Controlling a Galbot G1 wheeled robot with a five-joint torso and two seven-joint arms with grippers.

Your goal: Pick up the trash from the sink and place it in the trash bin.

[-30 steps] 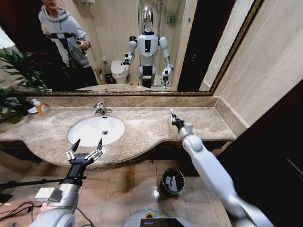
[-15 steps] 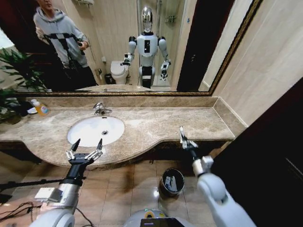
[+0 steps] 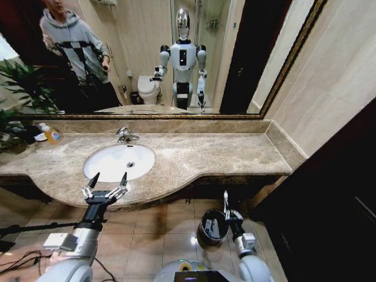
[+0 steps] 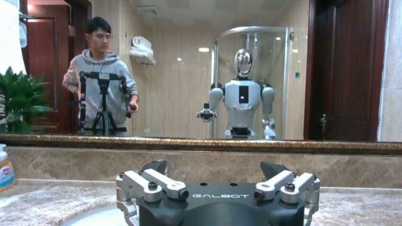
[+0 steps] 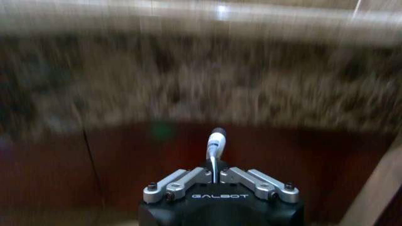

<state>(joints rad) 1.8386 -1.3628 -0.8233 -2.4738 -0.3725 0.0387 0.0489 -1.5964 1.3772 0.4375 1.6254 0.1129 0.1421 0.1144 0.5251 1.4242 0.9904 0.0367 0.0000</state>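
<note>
Dropping from the countertop (image 3: 194,154) down past its front edge, the right gripper (image 3: 226,205) is now hanging just beside the trash bin (image 3: 212,227), at its 1 o'clock rim, fingers pinched tight on a small white tube (image 5: 215,141). Something white is lying inside the bin. Near the sink (image 3: 119,161), at 6 o'clock of the basin, the left gripper (image 3: 106,187) is hovering with fingers spread wide, holding nothing. An orange bottle (image 3: 51,134) is standing at the basin's 10 o'clock.
</note>
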